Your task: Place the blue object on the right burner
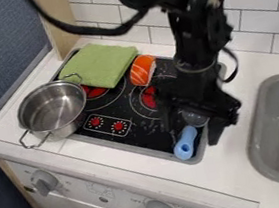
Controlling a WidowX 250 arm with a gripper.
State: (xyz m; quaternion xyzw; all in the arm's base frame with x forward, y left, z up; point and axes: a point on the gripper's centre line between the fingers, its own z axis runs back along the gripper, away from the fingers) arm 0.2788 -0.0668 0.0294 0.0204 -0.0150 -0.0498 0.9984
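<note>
Oven front, pot apparently on stovetop

The arm is matte black, with chunky, knobbly joints and a thin greyish ring. A thick black cable bows out toward 11 o'clock; a slimmer cable loops at 2 o'clock.

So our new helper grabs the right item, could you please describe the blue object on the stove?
On the black stovetop, left of the grey sink, find the front right corner, by the black gripper. There lies an elongated blue object with a dark oval near its front end. Its colour sets it apart from the green cloth and orange-and-white piece.
</note>
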